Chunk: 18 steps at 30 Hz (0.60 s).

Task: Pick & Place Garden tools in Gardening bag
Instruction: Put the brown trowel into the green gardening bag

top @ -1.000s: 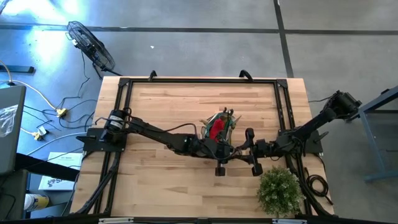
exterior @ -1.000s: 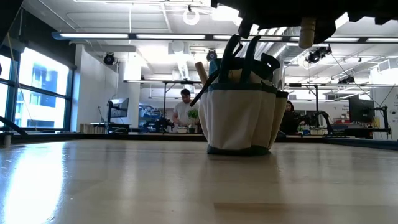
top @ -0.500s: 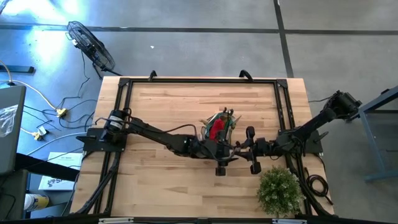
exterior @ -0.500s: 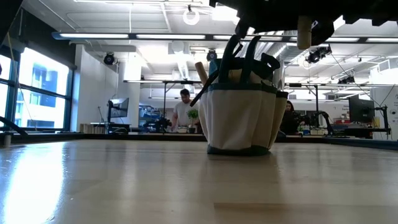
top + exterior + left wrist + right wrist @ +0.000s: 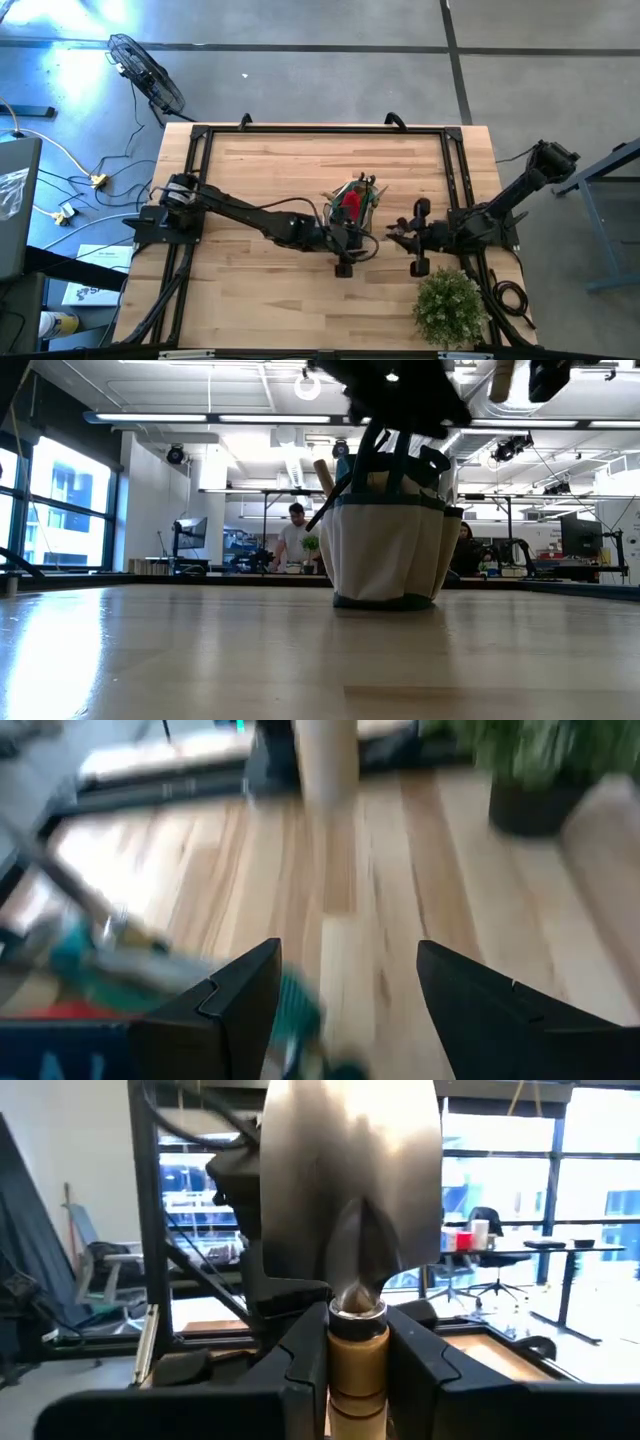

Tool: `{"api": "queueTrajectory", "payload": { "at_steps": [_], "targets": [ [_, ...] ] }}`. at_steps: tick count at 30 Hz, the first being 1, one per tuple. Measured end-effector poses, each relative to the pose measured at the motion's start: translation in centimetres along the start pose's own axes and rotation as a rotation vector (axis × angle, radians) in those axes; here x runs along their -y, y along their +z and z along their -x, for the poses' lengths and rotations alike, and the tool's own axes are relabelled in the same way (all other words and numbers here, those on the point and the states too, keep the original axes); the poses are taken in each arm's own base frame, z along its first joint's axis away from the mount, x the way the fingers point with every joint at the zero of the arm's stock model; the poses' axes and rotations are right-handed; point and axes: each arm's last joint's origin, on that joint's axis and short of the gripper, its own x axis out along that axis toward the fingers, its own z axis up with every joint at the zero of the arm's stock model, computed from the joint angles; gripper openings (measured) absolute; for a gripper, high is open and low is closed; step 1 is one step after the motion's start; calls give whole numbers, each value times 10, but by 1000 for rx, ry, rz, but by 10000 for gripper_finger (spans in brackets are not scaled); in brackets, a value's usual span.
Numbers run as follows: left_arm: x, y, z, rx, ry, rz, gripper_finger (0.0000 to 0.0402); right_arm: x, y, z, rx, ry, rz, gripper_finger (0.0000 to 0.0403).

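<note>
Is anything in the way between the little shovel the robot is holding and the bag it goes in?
Yes. The right gripper holds the shovel by its wooden handle, off to the right of the bag. The left gripper, open, sits right beside the bag, roughly between the two. The bag is also already stuffed with tools.

Both arms matte black, slim jointed links. Left arm (image 5: 240, 213): black cable looping loose along the upper link near the claw, a pale metal collar at the base end far from the claw. Right arm (image 5: 505, 205): boxy joint block at the end farthest from its claw. Left fingers (image 5: 215, 1010): flat, angular black plates with stepped inner edges. Right fingers (image 5: 300, 1355): same black, chamfered, blocky plates.
</note>
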Motion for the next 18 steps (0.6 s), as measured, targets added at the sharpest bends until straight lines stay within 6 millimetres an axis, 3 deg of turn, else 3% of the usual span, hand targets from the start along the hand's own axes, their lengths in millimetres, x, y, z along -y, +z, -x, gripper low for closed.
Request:
{"api": "queueTrajectory", "payload": {
  "at_steps": [10,18],
  "targets": [
    [-12,-6,39,-246,1,25,227,-14,7,25,-53,-104,-3,56],
    [-2,-20,64,-446,-14,-14,227,-15,-4,20,-83,-164,-31,56]
  ]
}}
